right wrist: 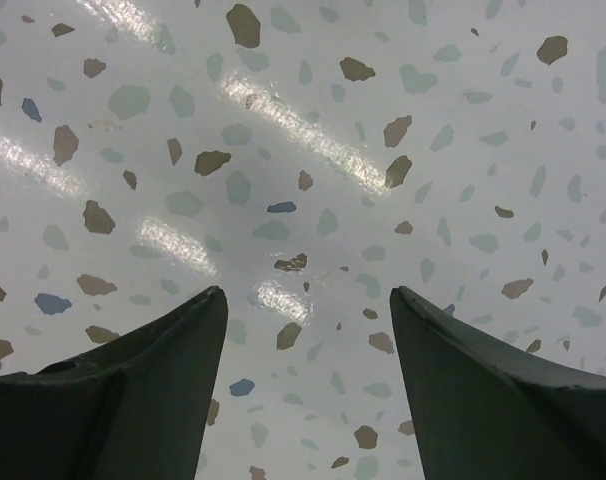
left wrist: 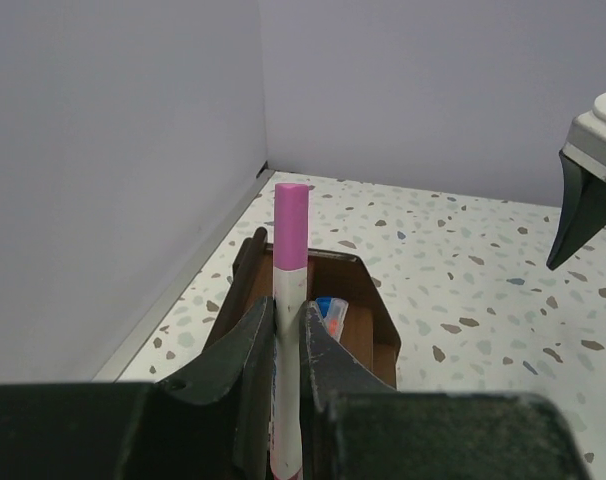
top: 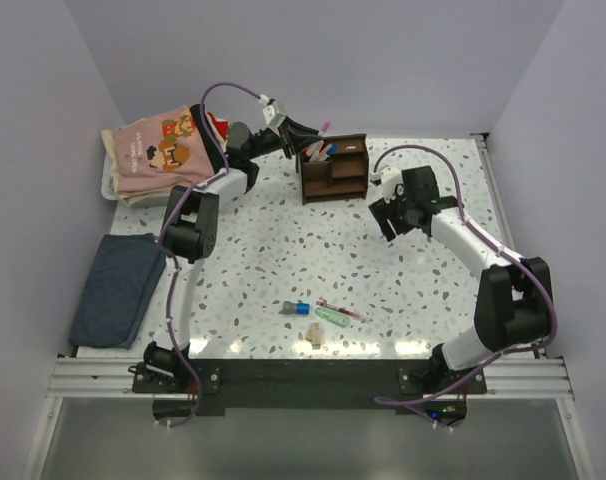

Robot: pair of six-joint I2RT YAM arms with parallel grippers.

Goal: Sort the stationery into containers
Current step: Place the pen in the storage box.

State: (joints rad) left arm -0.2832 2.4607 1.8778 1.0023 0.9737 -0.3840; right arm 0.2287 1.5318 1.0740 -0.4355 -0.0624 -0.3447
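Your left hand grips the pink pen at the part-filled organizer, right hand spread empty, several pens unsorted.

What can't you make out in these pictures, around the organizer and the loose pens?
Pink-capped pen: left wrist view, lower end hidden between the left jaws and cut off by the bottom edge.
Organizer: same view, mostly behind those jaws; top view, contents too small.
Loose pens: top view, too small to tell types.
Right wrist view: only table between the open right jaws.
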